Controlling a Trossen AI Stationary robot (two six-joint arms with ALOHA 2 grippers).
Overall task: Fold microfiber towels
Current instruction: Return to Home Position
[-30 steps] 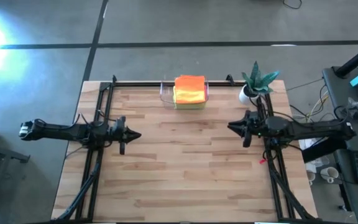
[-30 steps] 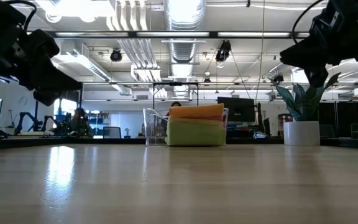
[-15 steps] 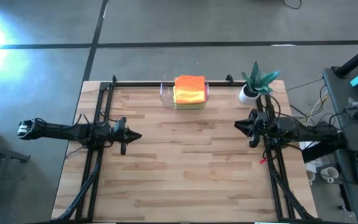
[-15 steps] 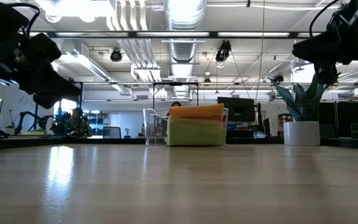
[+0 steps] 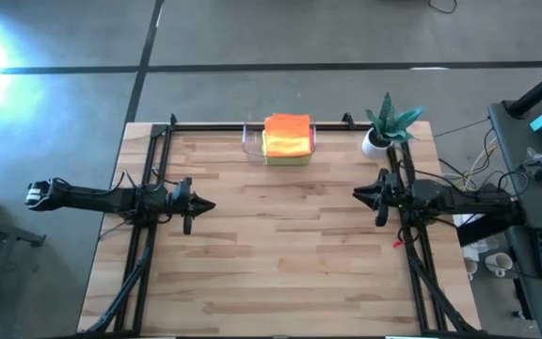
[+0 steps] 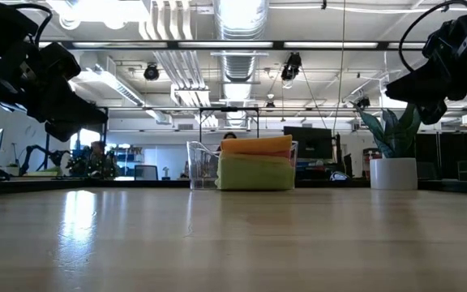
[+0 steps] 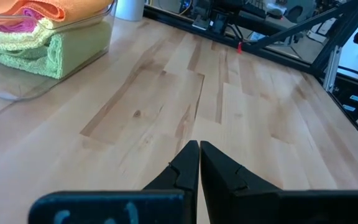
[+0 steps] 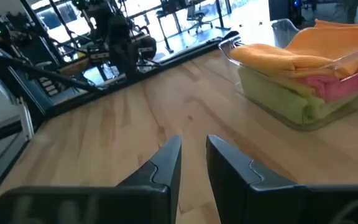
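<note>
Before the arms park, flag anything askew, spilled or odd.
Nothing stands out. The microfiber towels sit neatly stacked in the clear bin, orange towel on top. The potted plant stands upright. The left end effector and right end effector hang empty at the table's sides.

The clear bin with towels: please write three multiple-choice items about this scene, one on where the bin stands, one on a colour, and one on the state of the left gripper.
1. Where does the clear bin stand on the table?
A. at the middle of the edge far from the low camera
B. in the centre, between the arms
C. at a near corner

2. What colour is the top towel in the bin?
A. blue
B. orange
C. white

3. How is the left gripper?
A. wide open
B. shut on a towel
C. shut, holding nothing

Answers:
1 A, the high view shows it at the middle of that edge.
2 B, orange lies uppermost.
3 C, the left wrist view shows it closed over bare wood.
</note>
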